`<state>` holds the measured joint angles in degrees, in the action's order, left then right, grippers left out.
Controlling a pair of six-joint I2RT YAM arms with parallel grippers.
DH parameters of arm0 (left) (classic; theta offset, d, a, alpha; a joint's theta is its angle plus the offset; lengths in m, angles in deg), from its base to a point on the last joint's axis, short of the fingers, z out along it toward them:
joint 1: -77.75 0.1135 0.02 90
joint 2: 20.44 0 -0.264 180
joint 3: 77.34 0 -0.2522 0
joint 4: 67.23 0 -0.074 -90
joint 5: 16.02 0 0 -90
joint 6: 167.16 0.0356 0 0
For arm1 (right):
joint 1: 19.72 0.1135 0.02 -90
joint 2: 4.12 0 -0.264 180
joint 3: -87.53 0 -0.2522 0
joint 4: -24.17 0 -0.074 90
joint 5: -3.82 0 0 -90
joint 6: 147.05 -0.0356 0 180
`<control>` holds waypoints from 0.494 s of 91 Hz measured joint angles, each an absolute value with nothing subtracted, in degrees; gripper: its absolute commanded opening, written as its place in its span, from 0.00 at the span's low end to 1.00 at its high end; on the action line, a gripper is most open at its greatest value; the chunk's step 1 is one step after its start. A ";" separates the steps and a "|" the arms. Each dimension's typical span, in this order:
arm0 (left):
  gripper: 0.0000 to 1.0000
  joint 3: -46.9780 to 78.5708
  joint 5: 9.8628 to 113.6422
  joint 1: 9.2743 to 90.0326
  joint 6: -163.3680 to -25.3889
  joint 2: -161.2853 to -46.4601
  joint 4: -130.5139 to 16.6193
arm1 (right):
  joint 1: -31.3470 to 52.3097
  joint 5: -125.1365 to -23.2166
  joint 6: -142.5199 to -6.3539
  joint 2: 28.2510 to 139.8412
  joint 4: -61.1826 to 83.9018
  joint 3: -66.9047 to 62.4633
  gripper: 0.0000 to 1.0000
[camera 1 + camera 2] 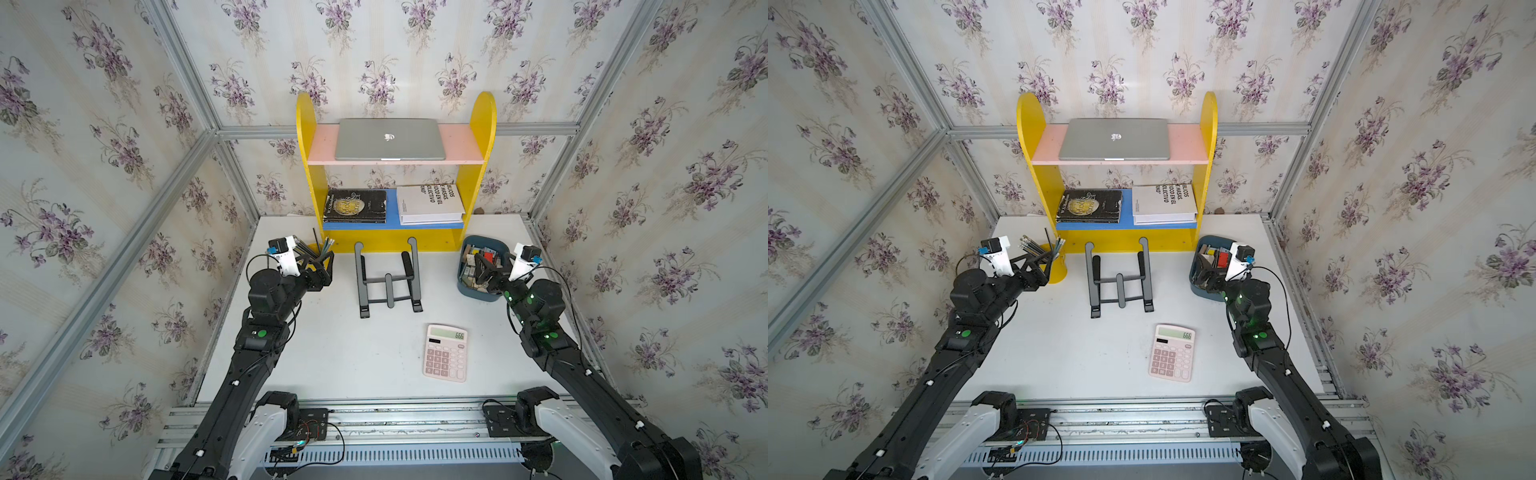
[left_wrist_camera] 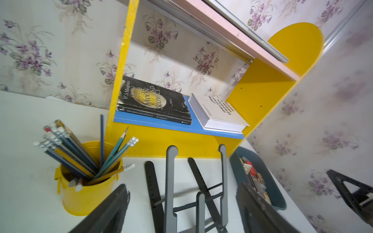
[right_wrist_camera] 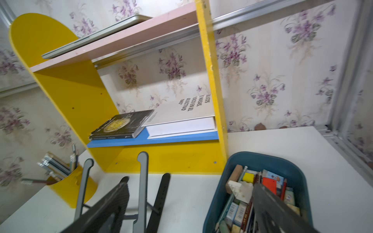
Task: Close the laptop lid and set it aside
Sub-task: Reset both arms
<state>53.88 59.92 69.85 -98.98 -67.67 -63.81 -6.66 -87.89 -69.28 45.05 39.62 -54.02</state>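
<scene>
On the shelf (image 1: 322, 147) the laptop (image 1: 390, 139) lies shut, but swung carelessly, the spread left pincer (image 2: 182, 187) and right pincer (image 3: 190, 184) could topple pencil cup (image 2: 88, 191) or bin (image 3: 262, 160).

On your white desk (image 1: 332, 365) you see a yellow shelf unit (image 1: 309, 178) at the back wall. Its lower blue board (image 1: 391, 205) carries a black book (image 1: 354, 204) and, just beside it, a thick white book (image 1: 430, 201), both lying flat. In front of the unit stands a dark stand (image 1: 388, 286). On its one side is a yellow cup (image 2: 84, 193) full of pencils (image 2: 70, 153), on the other side a blue bin (image 3: 262, 159) with small items. Nearer to you lies a pink calculator (image 1: 445, 353).
</scene>
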 measured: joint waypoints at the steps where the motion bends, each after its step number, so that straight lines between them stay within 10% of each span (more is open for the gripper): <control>1: 0.87 54.42 60.42 69.85 -98.72 -67.49 -64.30 | -6.66 -88.46 -69.33 44.96 39.93 -54.33 1.00; 45: 0.87 72.45 86.04 69.87 -88.80 -68.32 -79.22 | -6.66 -109.77 -66.88 47.87 60.84 -70.68 1.00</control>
<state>72.45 86.04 69.87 -88.80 -68.32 -79.22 -6.66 -109.77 -66.88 47.87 60.84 -70.68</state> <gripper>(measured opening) 0.871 0.997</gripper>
